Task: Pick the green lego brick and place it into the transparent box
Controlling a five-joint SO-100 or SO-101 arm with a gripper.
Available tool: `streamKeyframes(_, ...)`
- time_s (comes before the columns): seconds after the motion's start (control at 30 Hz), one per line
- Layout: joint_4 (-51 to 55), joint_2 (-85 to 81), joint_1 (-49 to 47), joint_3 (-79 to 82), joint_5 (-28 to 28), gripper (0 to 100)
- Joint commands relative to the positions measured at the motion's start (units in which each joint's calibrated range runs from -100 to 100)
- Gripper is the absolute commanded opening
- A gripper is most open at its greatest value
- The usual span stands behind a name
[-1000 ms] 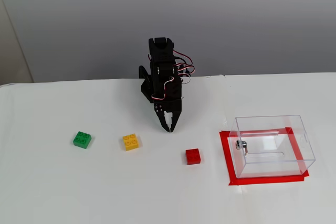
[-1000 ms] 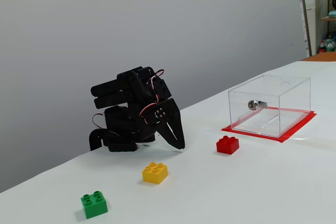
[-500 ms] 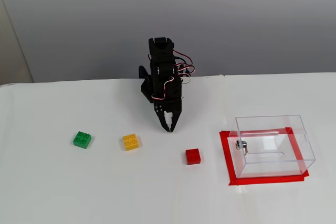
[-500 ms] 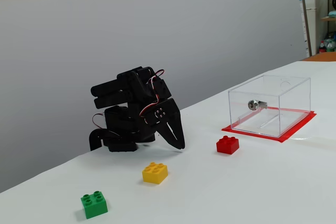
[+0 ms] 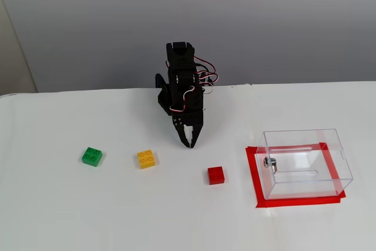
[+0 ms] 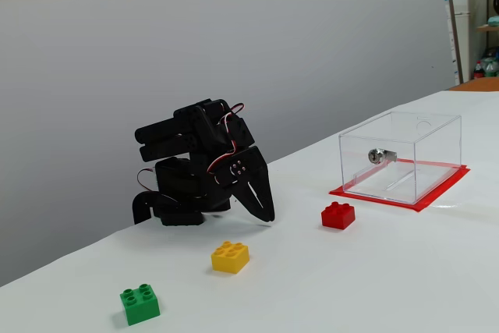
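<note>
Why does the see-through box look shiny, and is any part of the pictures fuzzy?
In a fixed view from above, the transparent box shows pale glare on its walls, and the green lego brick looks sharp with hardly any shadow. In a fixed view from the side, the box edges catch light, while the shelves far behind are blurry.

Green lego brick (image 5: 91,156) (image 6: 140,303): studs up, flat on table, far left. Clear box (image 5: 305,163) (image 6: 400,157): upright, empty, far right.
</note>
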Motion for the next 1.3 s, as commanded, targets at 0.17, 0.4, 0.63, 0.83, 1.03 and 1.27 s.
streamKeyframes(0.17,-0.92,-0.34,0.45,-1.52,-0.23,1)
streamKeyframes(0.4,-7.54,0.51,4.14,-4.95,-0.34,1)
streamKeyframes(0.63,-8.84,14.00,8.51,-17.52,-0.34,1)
streamKeyframes(0.83,-8.93,26.65,12.50,-30.00,-2.74,1)
streamKeyframes(1.03,-8.32,36.24,20.85,-40.85,-4.56,1)
streamKeyframes(1.27,-8.93,47.78,37.86,-46.82,-4.15,1)
